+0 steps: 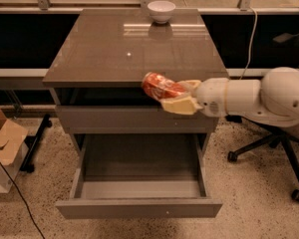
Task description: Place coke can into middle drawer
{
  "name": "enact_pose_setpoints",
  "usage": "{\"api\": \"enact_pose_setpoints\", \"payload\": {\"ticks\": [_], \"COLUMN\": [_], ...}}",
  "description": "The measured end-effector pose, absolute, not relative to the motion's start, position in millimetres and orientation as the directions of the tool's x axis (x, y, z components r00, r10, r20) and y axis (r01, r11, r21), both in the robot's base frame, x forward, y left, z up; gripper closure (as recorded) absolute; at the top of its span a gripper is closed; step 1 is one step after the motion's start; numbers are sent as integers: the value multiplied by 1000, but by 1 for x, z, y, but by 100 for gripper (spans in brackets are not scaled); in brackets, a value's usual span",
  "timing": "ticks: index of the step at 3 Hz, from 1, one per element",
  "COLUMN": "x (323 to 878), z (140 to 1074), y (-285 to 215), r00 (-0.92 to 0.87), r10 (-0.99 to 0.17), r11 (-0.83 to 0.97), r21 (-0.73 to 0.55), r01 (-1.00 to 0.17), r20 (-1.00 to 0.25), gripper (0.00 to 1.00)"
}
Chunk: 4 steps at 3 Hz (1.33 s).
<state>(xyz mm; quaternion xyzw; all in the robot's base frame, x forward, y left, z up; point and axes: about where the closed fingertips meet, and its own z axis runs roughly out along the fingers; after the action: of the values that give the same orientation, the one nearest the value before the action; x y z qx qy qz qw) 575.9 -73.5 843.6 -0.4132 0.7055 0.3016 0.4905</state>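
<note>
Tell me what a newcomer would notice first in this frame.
The red coke can lies sideways in the gripper, jaws shut on it, in the air at the front edge of the cabinet. Below it the middle drawer stands pulled wide open. A white bowl sits at the back of the cabinet's top.

White bowl (161, 11) is seen at back edge of glossy brown cabinet top (104, 54). Closed drawer front (114, 119) is noted just beneath. Cardboard box (5, 141) and black cable (17, 195) are seen on speckled floor (259, 208) at left. Office chair base (284, 156) is seen at right, beyond gripper (178, 96), which is held at cabinet top's front edge.
</note>
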Motion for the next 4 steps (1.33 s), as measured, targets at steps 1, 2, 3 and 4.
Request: {"api": "enact_pose_setpoints", "payload": {"ticks": [1, 2, 3, 4], "x": [575, 575, 572, 557], "z": [818, 818, 802, 766], "y": [-113, -113, -110, -104], "r00": [-277, -277, -307, -354], "r10": [-331, -331, -356, -336], "r11": [531, 531, 529, 513], "r21": [64, 64, 80, 146], "r01": [-845, -845, -845, -846], "r20": [-902, -902, -882, -873], "gripper": [100, 100, 100, 100]}}
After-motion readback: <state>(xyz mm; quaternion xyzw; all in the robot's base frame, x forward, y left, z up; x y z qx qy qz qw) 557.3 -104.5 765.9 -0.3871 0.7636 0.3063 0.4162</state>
